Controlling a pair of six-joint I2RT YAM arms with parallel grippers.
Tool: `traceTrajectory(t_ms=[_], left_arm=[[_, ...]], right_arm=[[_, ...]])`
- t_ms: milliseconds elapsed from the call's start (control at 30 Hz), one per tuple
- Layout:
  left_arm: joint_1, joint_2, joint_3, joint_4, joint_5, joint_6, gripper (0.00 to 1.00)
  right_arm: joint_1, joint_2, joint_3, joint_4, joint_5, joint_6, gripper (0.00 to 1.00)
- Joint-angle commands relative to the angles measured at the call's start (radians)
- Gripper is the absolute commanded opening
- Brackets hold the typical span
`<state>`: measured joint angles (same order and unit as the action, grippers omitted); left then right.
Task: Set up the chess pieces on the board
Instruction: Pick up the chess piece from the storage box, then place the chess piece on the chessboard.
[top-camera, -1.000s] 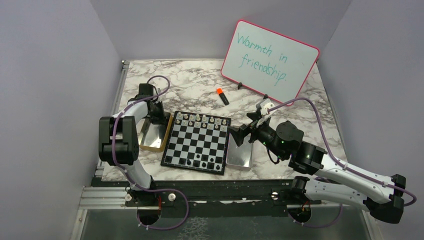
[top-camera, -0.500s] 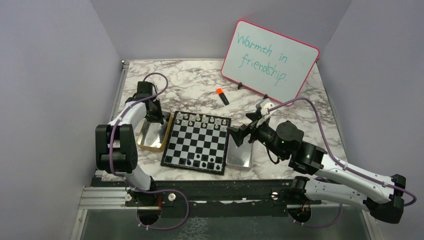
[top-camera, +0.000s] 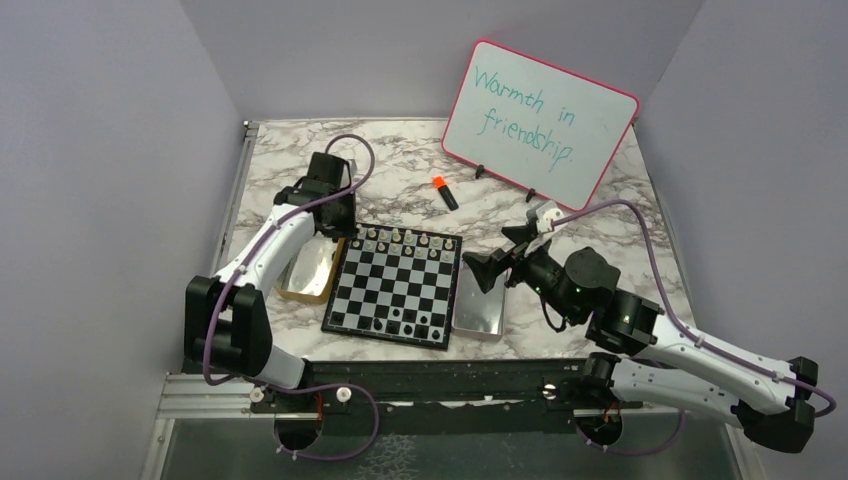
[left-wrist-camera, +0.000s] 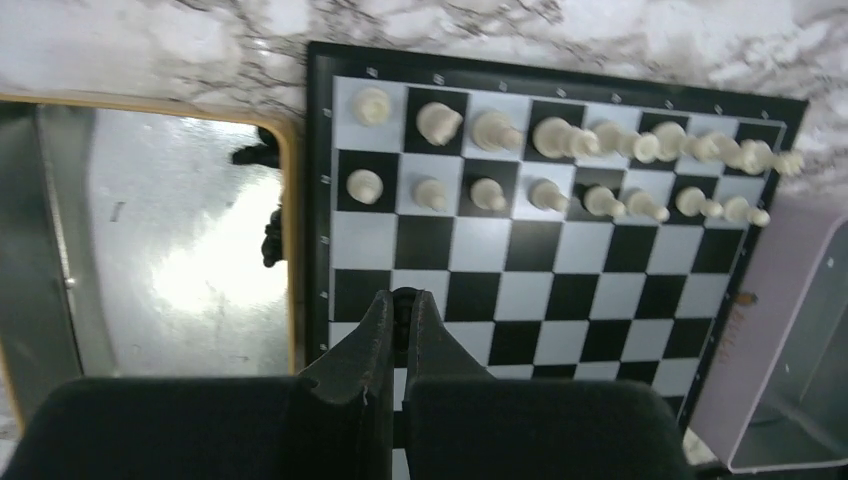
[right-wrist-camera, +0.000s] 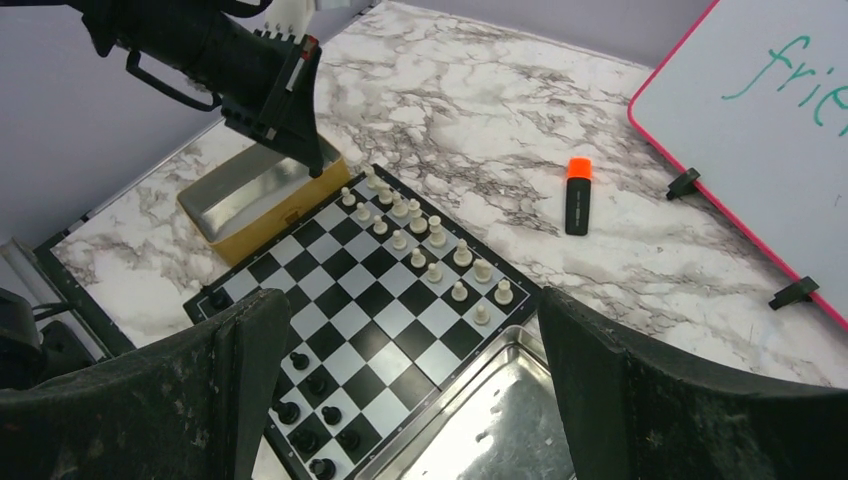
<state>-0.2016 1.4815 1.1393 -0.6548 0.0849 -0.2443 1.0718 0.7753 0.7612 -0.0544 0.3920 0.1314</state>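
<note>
- Left gripper (left-wrist-camera: 402, 299): jaws pressed on a small black piece (left-wrist-camera: 405, 292), above board (left-wrist-camera: 583, 247) left edge; black ranks (right-wrist-camera: 318, 420) lie nearward.
- Right gripper (top-camera: 485, 268): jaws spread, beside right edge.

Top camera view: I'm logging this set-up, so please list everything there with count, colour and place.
board: 1, black and silvery-white, table centre
gold tray: 1, gold-rimmed, left of board
silver tray: 1, silver, right of board
white chess pieces: 16, pale, board's two far rows
black chess pieces: about 8, board's near rows; at least 2, gold tray
marker: 1, black, orange cap, beyond board
whiteboard: 1, white, pink frame, far right
table: 1, grey-veined marble
left hand: 1, black, shut on what looks like a black piece, near board's left edge
right hand: 1, black, open, above silver tray
</note>
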Motion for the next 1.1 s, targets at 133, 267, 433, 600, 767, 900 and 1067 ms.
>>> traceTrajectory(t_ms=[133,267,433,600,767,900,1067], left_arm=[[-0.219,-0.078,0.011,-0.132,-0.009,-0.078,0.01],[-0.310,-0.098,-0.031,-0.155,-0.023,-0.122,0.02],[-0.375,-0.120,-0.118,-0.157,-0.062,-0.186,0.02],[-0.398,-0.118,-0.206,-0.137,-0.065,-0.219,0.02],[-0.403,-0.122,-0.229,-0.113,-0.057,-0.226,0.02],[-0.406,-0.106,-0.242,-0.092,-0.030,-0.224,0.02],[-0.410,-0.094,-0.258,-0.076,-0.017,-0.221,0.02]], right_arm=[[0.000,-0.058,-0.039,-0.011,0.060,0.000,1.00],[0.000,-0.071,-0.050,-0.020,0.054,-0.004,1.00],[0.000,-0.095,-0.069,-0.037,0.054,0.003,1.00],[0.000,-0.113,-0.095,-0.018,0.065,0.005,1.00],[0.000,-0.114,-0.096,-0.021,0.063,0.007,1.00],[0.000,-0.115,-0.095,-0.023,0.065,0.012,1.00],[0.000,-0.111,-0.095,-0.022,0.065,0.016,1.00]])
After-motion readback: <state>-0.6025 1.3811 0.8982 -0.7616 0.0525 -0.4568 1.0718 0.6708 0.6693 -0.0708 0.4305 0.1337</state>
